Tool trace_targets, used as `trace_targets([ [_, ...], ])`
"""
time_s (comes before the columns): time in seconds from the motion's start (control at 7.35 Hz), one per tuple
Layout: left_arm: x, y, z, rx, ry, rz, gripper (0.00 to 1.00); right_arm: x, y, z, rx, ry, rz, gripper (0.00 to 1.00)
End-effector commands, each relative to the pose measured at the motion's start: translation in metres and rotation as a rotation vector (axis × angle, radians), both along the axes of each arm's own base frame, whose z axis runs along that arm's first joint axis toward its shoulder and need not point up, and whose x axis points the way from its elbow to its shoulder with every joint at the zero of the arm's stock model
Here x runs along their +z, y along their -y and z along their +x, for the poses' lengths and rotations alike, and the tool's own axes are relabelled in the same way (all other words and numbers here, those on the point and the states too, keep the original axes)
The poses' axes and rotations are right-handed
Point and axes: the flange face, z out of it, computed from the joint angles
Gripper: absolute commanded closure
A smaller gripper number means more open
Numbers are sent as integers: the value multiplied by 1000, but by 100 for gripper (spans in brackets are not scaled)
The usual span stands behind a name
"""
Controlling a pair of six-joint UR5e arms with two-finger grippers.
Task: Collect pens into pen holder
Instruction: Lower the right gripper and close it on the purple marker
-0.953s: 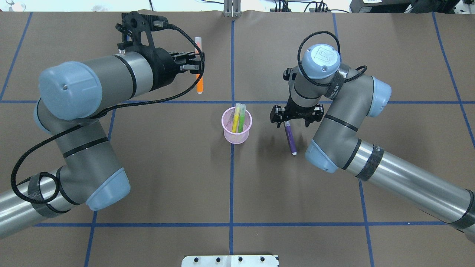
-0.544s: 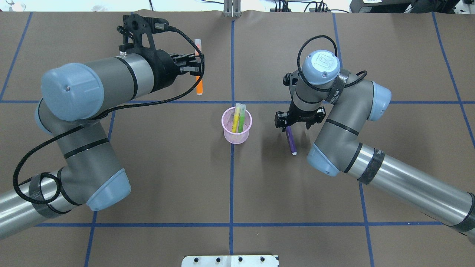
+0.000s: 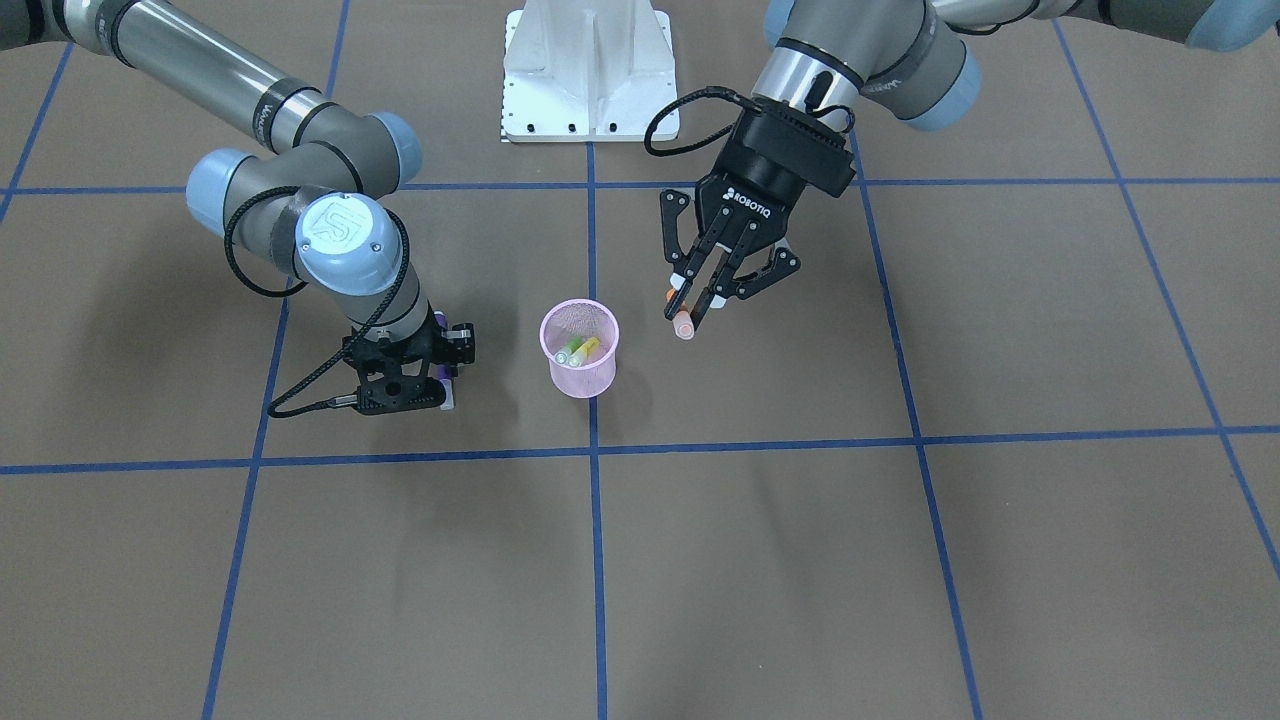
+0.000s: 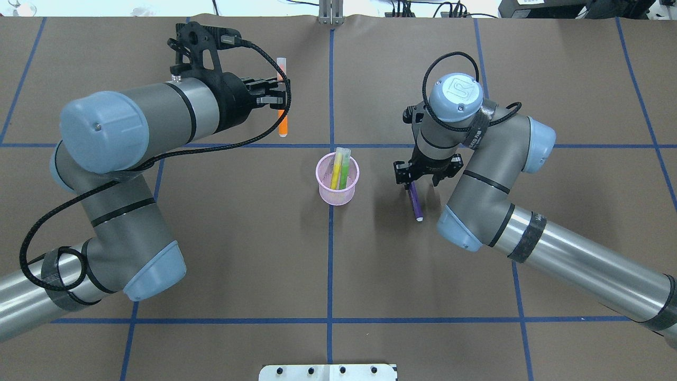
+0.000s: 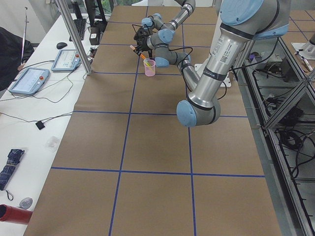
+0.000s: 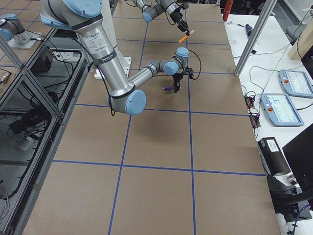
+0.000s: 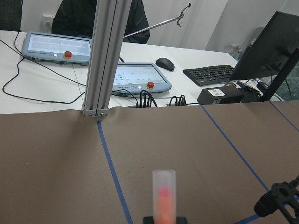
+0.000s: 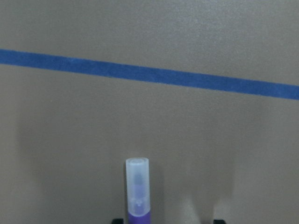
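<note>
The pink mesh pen holder (image 4: 337, 186) stands at the table's centre with a yellow pen (image 4: 335, 170) and a green pen (image 4: 345, 170) upright in it. My left gripper (image 4: 281, 99) is shut on the orange pen (image 4: 283, 119), held above the table behind and left of the cup, its pale cap (image 3: 683, 325) pointing away from the robot. The purple pen (image 4: 415, 203) lies flat on the table to the right of the cup. My right gripper (image 4: 415, 182) points down over its capped end, open, with a finger on each side of the pen (image 8: 138, 196).
Blue tape lines (image 4: 330, 264) divide the brown table into squares. A white mounting plate (image 4: 328, 372) sits at the robot's edge and an aluminium post (image 4: 330, 13) at the far edge. Beyond that edge is a desk with control pendants (image 7: 140, 79).
My right gripper has come lower over the purple pen, covering more of it. The left arm has shifted only slightly, with the orange pen still held.
</note>
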Motion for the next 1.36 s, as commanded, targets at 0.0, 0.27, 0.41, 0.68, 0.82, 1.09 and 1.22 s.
trace_targets([
  [0.0, 0, 0, 0, 1, 1, 1, 100, 0, 1, -3, 0, -1, -3, 30],
  [0.27, 0, 0, 0, 1, 1, 1, 100, 5, 1, -14, -2, 23, 13, 30],
  [0.41, 0, 0, 0, 1, 1, 1, 100, 9, 2, -15, 0, 30, 16, 30],
  [0.68, 1, 0, 0, 1, 3, 0, 100, 7, 2, -16, 0, 35, 15, 31],
  [0.82, 2, 0, 1, 1, 4, -1, 100, 5, 1, -15, 0, 37, 15, 31],
  [1.09, 2, 1, 1, 1, 5, -2, 100, -4, 0, -15, -5, 51, 17, 30],
  [1.22, 2, 1, 1, 1, 5, -2, 100, -9, 0, -11, -3, 56, 20, 30],
])
